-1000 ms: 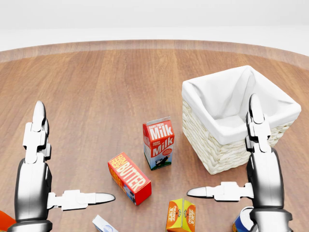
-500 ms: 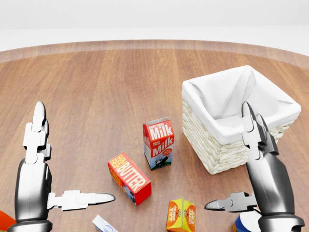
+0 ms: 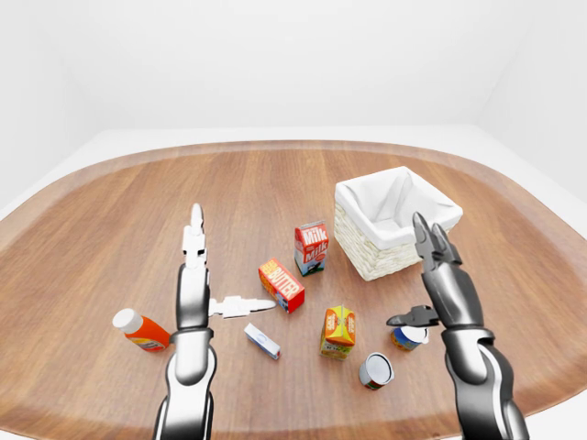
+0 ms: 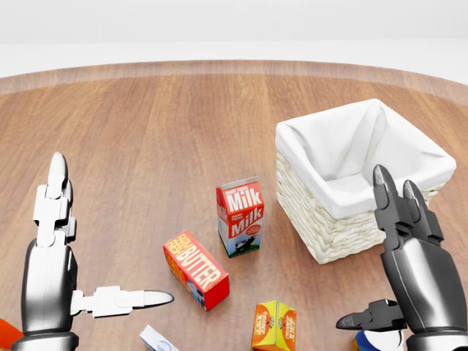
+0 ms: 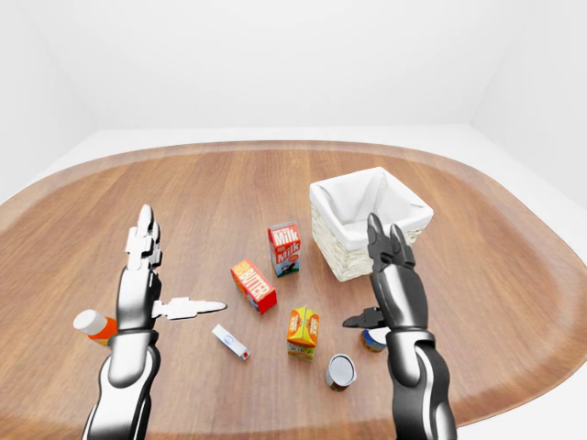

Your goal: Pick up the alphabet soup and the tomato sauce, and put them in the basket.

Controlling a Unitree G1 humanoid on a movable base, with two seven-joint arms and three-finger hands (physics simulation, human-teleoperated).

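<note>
A blue and orange can [image 3: 408, 338], likely the alphabet soup, stands at the lower right of the left-eye view, just under my right thumb. A second can [image 3: 376, 370] with a grey end, likely the tomato sauce, lies to its lower left. The white-lined wicker basket [image 3: 369, 259] stands above them. My right hand [image 3: 408, 275] is open, fingers pointing up, and hovers over the blue can without touching it. My left hand [image 3: 229, 266] is open and empty at the left, thumb pointing right.
A milk carton [image 3: 311, 247], a red butter box [image 3: 282, 285] and an orange juice carton [image 3: 337, 330] stand between my hands. A small white and blue box [image 3: 262, 341] and an orange bottle [image 3: 139, 330] lie near my left arm. The table edge curves just below.
My right hand has rolled inward and its thumb has swung right and down toward the blue can. The left hand and the objects have not moved.
</note>
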